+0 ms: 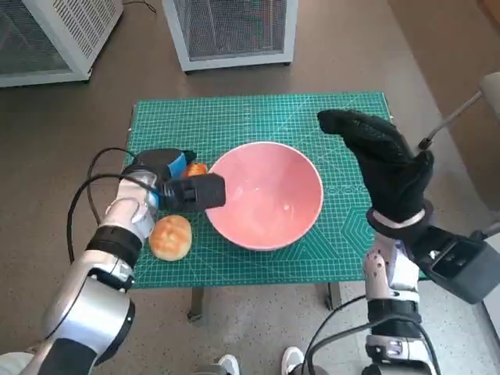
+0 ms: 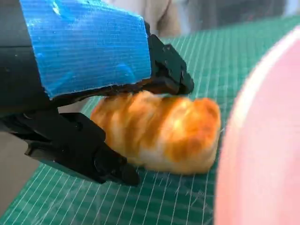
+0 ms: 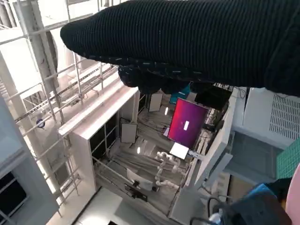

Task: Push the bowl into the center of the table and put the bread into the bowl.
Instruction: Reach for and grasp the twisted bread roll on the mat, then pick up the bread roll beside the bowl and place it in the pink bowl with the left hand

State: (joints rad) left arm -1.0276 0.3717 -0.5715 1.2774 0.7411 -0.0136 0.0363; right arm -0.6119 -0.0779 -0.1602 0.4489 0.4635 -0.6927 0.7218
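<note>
At the left of the head view a round golden bread roll [image 1: 171, 237] lies on the green gridded cutting mat [image 1: 234, 117] covering the bench, beside the left hand [image 1: 168, 183], whose black fingers [image 2: 82, 150] close around a glazed orange-brown bread piece [image 2: 164, 133] resting on the mat. Just right of it, mid-frame, sits the shallow pink bowl [image 1: 266, 195], holding nothing. At the right, the gloved right hand [image 1: 383, 160] hangs above the mat's edge, holding nothing; how far its fingers are spread I cannot tell.

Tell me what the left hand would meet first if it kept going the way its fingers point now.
The left hand points toward the pink bowl. The elongated bread piece already sits between its fingers, so that comes first; just beyond lies the bowl's near rim. A round bun lies off that line.
</note>
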